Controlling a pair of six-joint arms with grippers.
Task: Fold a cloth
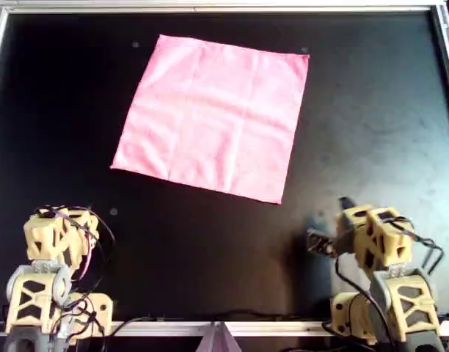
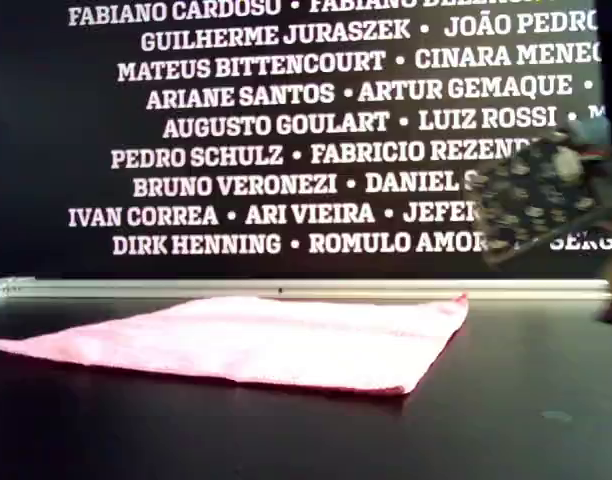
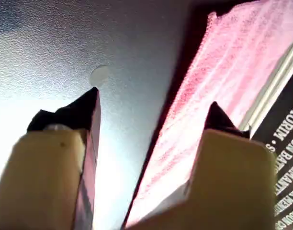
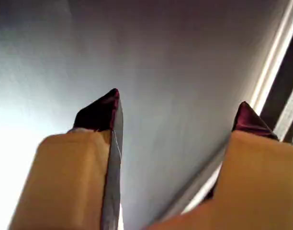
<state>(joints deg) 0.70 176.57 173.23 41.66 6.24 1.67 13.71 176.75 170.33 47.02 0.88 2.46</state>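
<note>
The cloth (image 1: 213, 117) lies flat and unfolded on the far half of the black table (image 1: 371, 132), slightly turned, its near corner pointing between the arms. The left gripper (image 3: 151, 112), at the overhead view's near left, faces its near edge — closer than the right gripper (image 4: 180, 108), which sees only table. Both stand wide apart, holding nothing.

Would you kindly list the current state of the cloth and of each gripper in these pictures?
cloth: spread flat and unfolded on the black table, faint crease lines showing, not touched by either gripper.
left gripper: jaws open, empty, short of the cloth.
right gripper: jaws open, empty, over bare table.
</note>
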